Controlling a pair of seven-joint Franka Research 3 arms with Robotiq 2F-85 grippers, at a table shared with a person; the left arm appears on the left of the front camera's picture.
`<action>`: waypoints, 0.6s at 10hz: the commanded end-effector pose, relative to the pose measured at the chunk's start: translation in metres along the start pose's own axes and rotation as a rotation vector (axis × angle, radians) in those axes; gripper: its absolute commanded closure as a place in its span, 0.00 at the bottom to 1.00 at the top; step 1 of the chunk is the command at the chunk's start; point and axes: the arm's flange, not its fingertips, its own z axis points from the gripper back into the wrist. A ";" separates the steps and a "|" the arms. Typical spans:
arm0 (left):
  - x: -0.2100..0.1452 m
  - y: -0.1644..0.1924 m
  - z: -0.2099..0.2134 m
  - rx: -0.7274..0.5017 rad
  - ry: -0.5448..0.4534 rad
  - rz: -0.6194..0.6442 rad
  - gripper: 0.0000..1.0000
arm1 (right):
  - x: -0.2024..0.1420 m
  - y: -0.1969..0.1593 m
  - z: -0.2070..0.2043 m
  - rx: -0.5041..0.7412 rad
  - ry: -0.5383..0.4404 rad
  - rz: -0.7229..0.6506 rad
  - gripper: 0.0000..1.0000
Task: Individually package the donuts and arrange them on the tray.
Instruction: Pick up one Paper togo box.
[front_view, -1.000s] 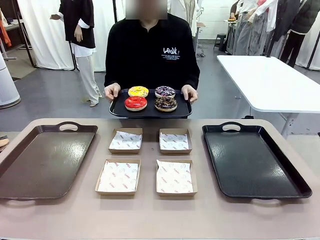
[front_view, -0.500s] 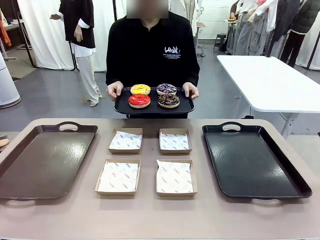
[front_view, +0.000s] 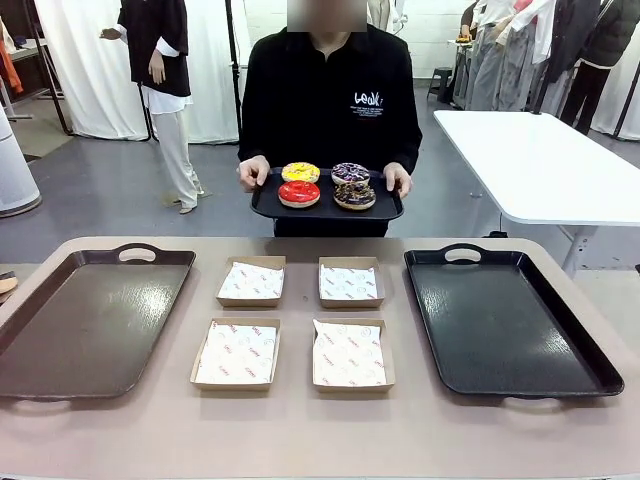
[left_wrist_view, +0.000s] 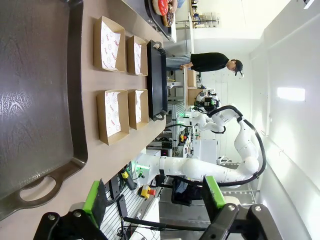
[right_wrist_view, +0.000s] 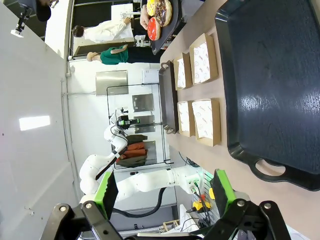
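left pincer (left_wrist_view: 154, 197): spread apart, empty
right pincer (right_wrist_view: 163, 192): apart too, empty
person's hands (front_view: 254, 172): gripping small tray's (front_view: 325, 213) two ends
donuts (front_view: 327, 185): four glossy rings on that tray

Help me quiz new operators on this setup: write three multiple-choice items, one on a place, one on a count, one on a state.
1. How many boxes lie on the table? A two; B four; C six.
2. Where are the donuts? A in the boxes; B on the small tray the person holds; C on the big right tray.
3. How do both pairs of jaws stand? A open, empty; B shut on a donut; C shut on a box.
Key: 1 B, two rows of two; 2 B, all four sit there; 3 A, green pads stand apart in both wrist views.
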 end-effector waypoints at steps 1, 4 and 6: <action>0.000 0.000 0.001 -0.001 -0.005 0.004 0.00 | 0.000 0.002 0.000 0.018 -0.012 0.012 0.00; 0.000 0.000 0.001 -0.001 -0.005 0.004 0.00 | -0.003 0.015 -0.014 -0.091 0.009 0.037 0.00; 0.000 0.000 0.001 -0.001 -0.005 0.004 0.00 | -0.011 0.061 -0.068 -0.303 0.067 0.109 0.00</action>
